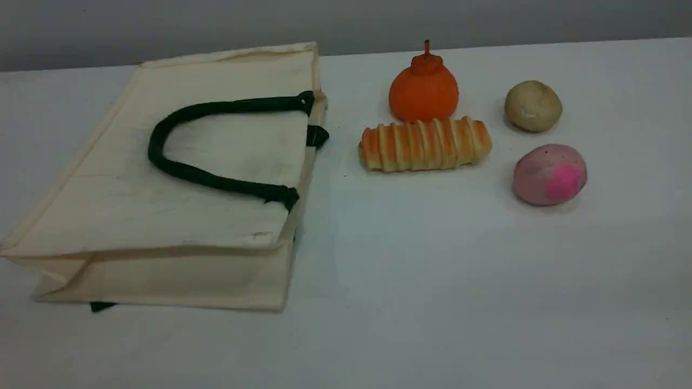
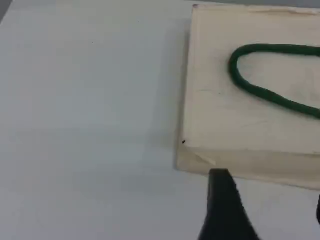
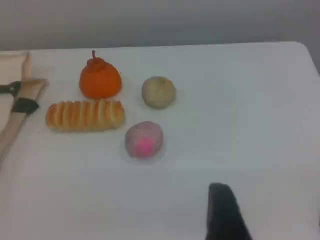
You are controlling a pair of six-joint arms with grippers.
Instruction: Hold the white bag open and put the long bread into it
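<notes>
White bag [image 1: 135, 210] is lying flat, long bread [image 1: 425, 145] just right of it (not touching). Left gripper [image 2: 270, 215] and right gripper [image 3: 270, 220] both spread, gripping nothing.

The surface [image 1: 432, 281] carries the white bag [image 1: 135, 210], flat, at the left. Right of it lie the long bread [image 1: 425, 145] and an orange fruit [image 1: 424, 92] just behind; farther right, a beige ball [image 1: 533, 106] and a pink ball [image 1: 549, 174].

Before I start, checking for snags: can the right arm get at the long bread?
Probably yes. The long bread lies in the open, bare table between it and the right end effector; only the orange fruit sits close behind it.
</notes>
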